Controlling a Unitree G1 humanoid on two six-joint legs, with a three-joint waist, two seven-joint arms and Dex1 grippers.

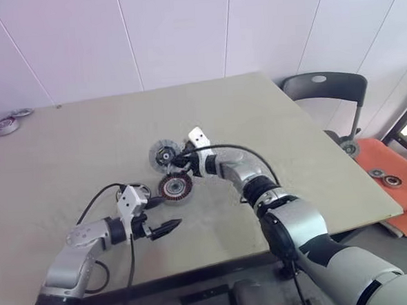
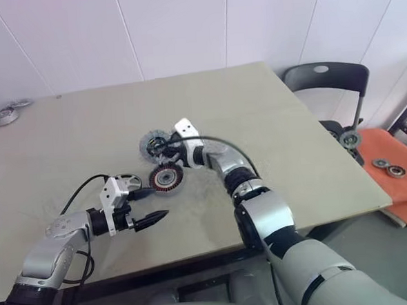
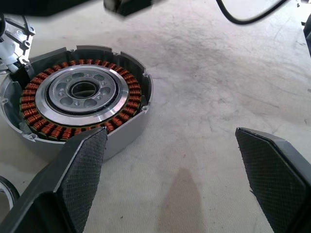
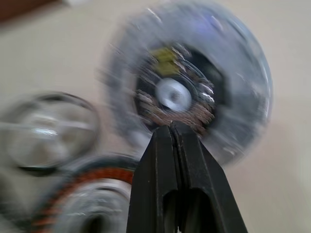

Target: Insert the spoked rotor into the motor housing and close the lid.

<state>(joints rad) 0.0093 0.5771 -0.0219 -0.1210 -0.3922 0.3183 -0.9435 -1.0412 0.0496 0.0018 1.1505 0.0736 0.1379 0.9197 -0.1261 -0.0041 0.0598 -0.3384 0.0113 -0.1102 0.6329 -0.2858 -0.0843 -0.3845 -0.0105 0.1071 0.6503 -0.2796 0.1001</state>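
Copper windings face up in the housing (image 3: 80, 99), just ahead of the wide-open left gripper (image 1: 168, 227), while the right gripper (image 1: 178, 161), shut, is at the lid.

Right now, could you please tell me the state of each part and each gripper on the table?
Motor housing: flat on the table, open, copper windings exposed, nothing inserted.
Spoked rotor: beside the housing, by the left gripper, not in the housing.
Lid: off, lying beside the housing.
Left gripper: open, empty, near the housing.
Right gripper: shut, fingertips at the lid's hub.
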